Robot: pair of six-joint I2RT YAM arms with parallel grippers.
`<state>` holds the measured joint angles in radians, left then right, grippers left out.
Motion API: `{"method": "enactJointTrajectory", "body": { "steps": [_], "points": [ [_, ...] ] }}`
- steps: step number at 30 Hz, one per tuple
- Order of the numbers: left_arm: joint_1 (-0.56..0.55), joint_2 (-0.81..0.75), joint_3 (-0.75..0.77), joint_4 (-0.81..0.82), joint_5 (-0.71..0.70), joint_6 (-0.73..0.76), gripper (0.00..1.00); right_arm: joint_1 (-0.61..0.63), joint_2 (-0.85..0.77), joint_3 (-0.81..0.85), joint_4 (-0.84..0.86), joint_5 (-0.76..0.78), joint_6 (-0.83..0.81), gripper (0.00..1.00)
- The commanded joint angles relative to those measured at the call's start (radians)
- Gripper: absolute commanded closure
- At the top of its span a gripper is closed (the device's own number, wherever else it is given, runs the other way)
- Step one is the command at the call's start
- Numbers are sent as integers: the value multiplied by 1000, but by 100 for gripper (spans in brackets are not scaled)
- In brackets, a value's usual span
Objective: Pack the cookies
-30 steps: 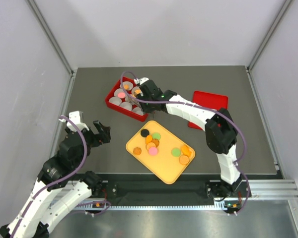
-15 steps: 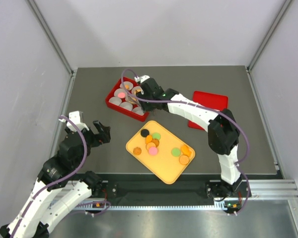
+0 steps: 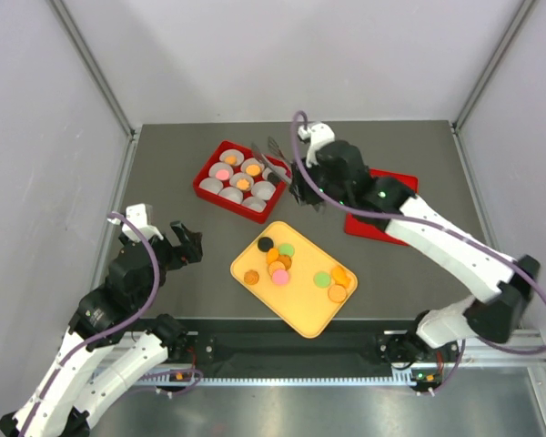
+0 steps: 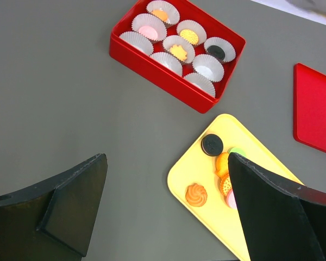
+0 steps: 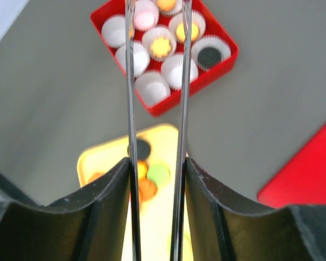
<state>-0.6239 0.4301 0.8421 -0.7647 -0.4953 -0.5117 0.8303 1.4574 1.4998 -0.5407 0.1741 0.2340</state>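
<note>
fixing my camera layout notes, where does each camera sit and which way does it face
Top external: above, behind the bases, looking down on the dark grey table; both arms show.
Left wrist: on the left arm, facing the red box of white paper cups and yellow rectangular tray; open left gripper frames it.
Right wrist: on the right arm, looking along long metal tweezers clamped in the right gripper.
Shared: both wrist views show box and tray.

You have nine paper cups (image 4: pixel 209 68), five holding cookies (image 4: pixel 216 53), about ten more loose, one red box (image 4: pixel 152 57), one yellow tray (image 4: pixel 179 175), one red lid (image 4: pixel 315 109).
</note>
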Motion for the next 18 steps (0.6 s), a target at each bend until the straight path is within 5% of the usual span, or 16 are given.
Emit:
{"method": "enactJointTrajectory", "body": {
  "steps": [1, 8, 18],
  "points": [
    [-3, -7, -5, 21, -5, -2, 3, 56, -159, -134, -39, 40, 31, 58],
    [-3, -2, -5, 22, 6, 4, 3, 286, -370, -334, -168, 199, 158, 58],
    [-3, 1, -6, 28, 14, 7, 3, 578, -371, -470, -280, 300, 412, 59]
  ]
}}
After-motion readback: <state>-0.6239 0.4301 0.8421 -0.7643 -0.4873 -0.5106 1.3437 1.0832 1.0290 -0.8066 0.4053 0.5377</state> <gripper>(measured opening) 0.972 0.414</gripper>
